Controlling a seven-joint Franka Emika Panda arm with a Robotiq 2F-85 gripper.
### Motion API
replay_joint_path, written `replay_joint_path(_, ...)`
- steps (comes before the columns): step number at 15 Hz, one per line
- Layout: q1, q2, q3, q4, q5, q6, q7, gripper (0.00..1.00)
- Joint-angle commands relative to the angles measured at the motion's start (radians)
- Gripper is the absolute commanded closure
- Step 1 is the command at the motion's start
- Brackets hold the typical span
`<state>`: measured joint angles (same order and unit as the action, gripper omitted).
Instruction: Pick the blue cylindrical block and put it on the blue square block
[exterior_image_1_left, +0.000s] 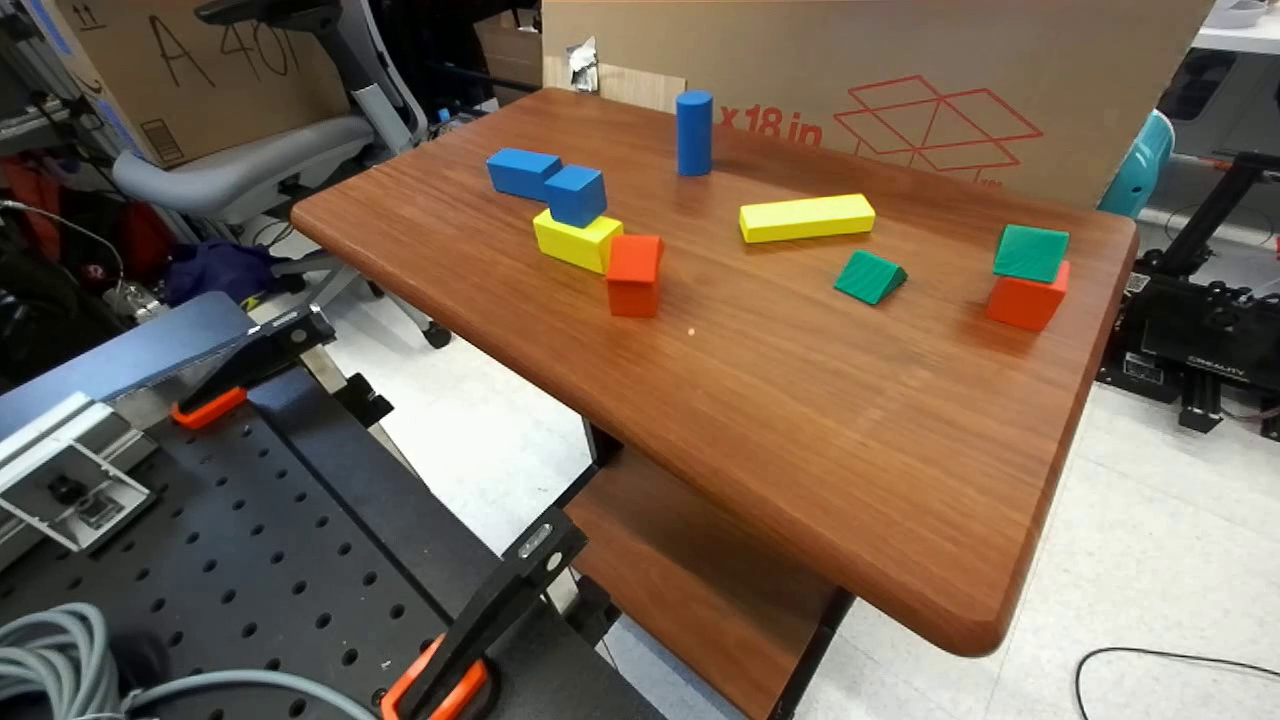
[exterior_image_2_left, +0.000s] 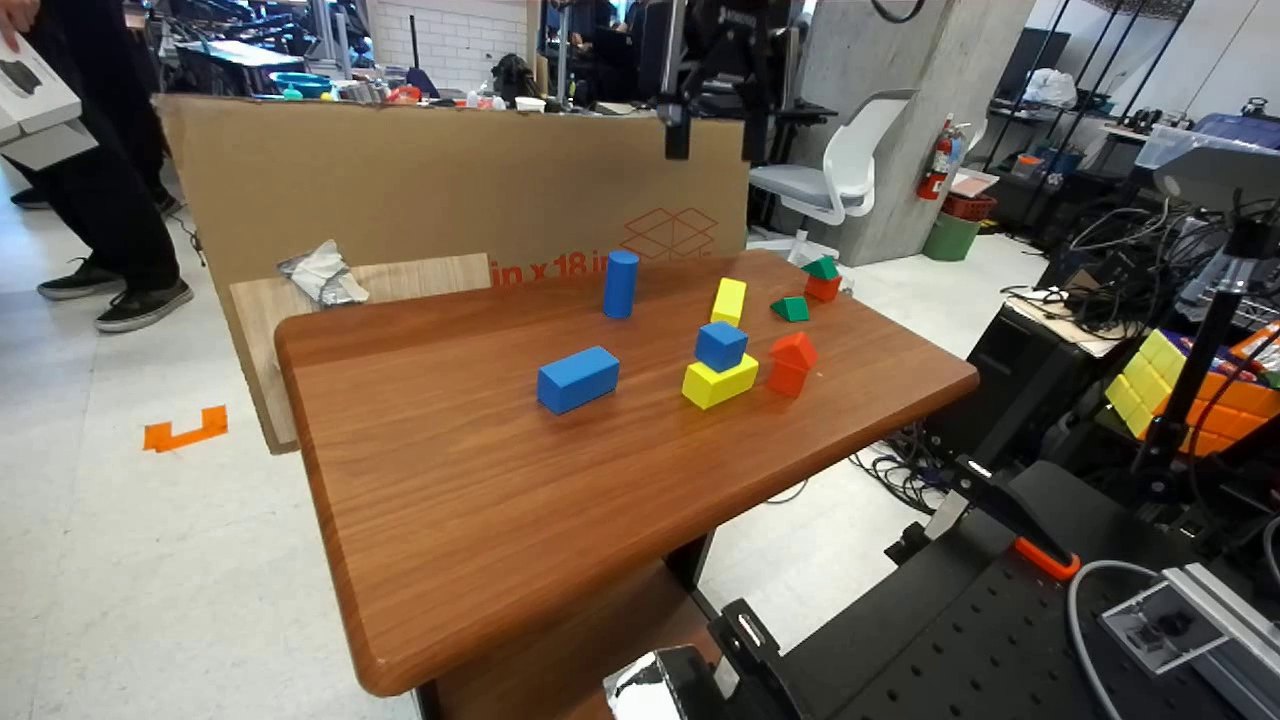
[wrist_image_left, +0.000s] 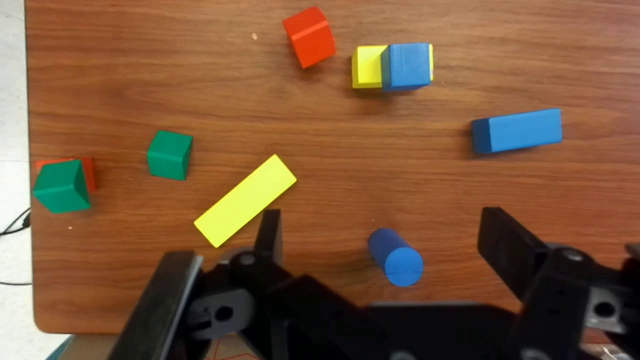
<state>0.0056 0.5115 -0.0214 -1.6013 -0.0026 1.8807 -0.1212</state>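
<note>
My tool (exterior_image_2_left: 717, 145) hangs well above the brown, wood-grained tabletop (wrist_image_left: 380, 140), its fingers (wrist_image_left: 507, 245) spread wide with open air between them. In the wrist view one tabletop edge runs far out past the tool on the left, and another passes beneath its body, with the brown cardboard panel (exterior_image_2_left: 450, 180) beyond it. The widest room is ahead of the gap: open wood grain reaches from the yellow, wooden-looking bar (wrist_image_left: 245, 200), slantwise just past the finger at that view's left, across to the long blue, wooden-looking rectangular block (wrist_image_left: 525, 129) ahead of the finger at its right. Well off to the right of my tool, in an exterior view, are a green, plastic-looking bin (exterior_image_2_left: 952, 240) and a red basket (exterior_image_2_left: 968, 208); what they hold is too small to tell.

The smooth blue cylindrical block (wrist_image_left: 396, 258) is below my tool, showing in the gap between the fingers, apart from both and near the edge by the cardboard. It stands upright, long axis vertical, its flat round end facing up at me. Farther ahead, roughly in line with the gap, the blue square block (wrist_image_left: 410, 65), a smooth cube, sits on a yellow rectangular block (wrist_image_left: 367, 66), toward one end.
</note>
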Motion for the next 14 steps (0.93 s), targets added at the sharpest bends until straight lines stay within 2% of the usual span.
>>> replay_joint_path(1, 0.025, 0.109, 0.006, 0.087, -0.053, -0.012, 0.054, 0.0)
replay_joint_path(14, 0.102, 0.313, -0.001, 0.258, -0.127, 0.047, 0.107, 0.0)
